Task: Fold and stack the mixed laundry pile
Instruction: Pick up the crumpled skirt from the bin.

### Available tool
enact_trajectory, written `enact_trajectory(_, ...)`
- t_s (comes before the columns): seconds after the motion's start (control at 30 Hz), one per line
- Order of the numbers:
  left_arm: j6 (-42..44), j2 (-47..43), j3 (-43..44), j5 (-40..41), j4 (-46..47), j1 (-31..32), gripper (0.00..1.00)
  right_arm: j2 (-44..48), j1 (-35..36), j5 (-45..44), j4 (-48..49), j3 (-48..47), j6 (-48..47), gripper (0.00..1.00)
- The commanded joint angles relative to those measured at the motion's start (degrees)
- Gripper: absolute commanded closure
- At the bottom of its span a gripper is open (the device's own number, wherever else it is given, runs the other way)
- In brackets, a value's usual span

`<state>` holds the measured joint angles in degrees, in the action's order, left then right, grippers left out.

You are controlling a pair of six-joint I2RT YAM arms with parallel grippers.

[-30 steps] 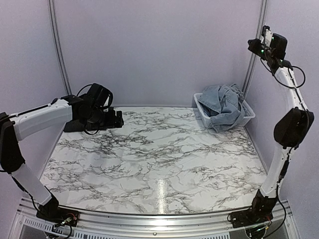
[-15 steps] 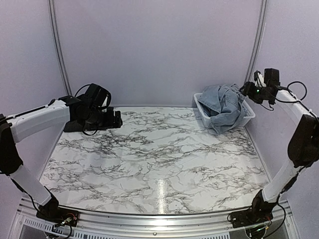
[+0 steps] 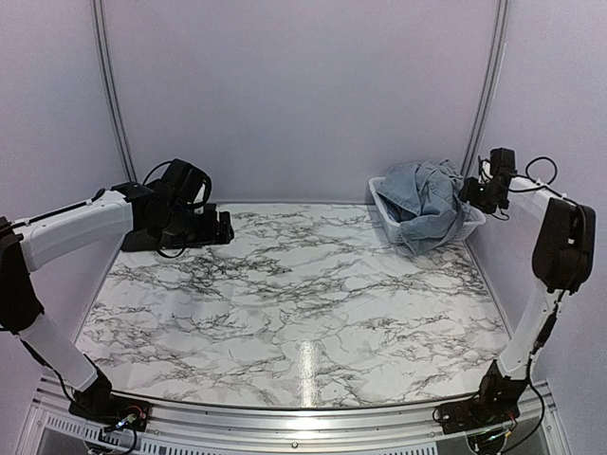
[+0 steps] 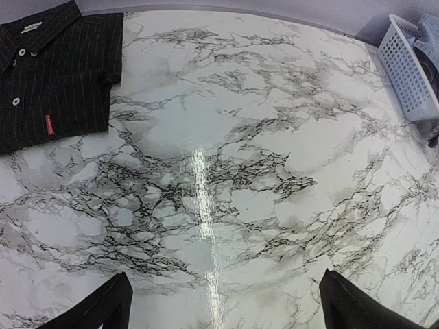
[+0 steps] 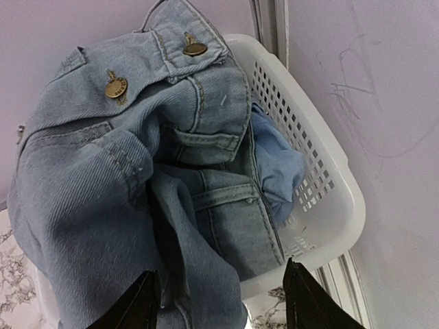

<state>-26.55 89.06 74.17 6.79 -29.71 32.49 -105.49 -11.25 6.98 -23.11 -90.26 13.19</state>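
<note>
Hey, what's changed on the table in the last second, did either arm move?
The right gripper swung down from high up at the right to the white basket. It now hangs open over the denim garment, gripping nothing. Nothing else moved: the left gripper is open near the black shirt.

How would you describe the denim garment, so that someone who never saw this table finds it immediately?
At the far right corner of the marble table stands a white lattice basket. The denim garment is heaped in it and spills over the rim. Its brass buttons and stitched seams set it apart from the smoother light blue cloth beside it.
</note>
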Motion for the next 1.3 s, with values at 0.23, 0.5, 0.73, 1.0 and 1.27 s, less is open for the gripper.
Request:
enact_trajectory(0.23, 0.2, 0.3, 0.6, 0.6, 0.4, -0.6, 0.01, -15.0, -0.4, 2.4, -3.8, -18.3, -2.3, 0.56)
enact_trajectory(0.5, 0.4, -0.1, 0.9, 0.7, 0.4, -0.8, 0.01, -19.3, -0.4, 4.1, -11.1, -25.6, -1.8, 0.52)
enact_trajectory(0.73, 0.4, -0.9, 0.1, 0.3, 0.4, -0.8, 0.01, -19.3, -0.4, 3.3, -12.4, -21.4, -2.9, 0.54)
enact_trajectory(1.0, 0.9, -1.4, 0.2, -0.2, 0.4, -0.9, 0.01, -14.2, -0.4, 4.8, -9.5, -21.9, -2.6, 1.00)
enact_trajectory(1.27, 0.6, -1.4, 1.0, -0.6, 0.4, -0.9, 0.01, -1.8, -0.4, 5.6, 10.5, -24.5, 5.4, 1.00)
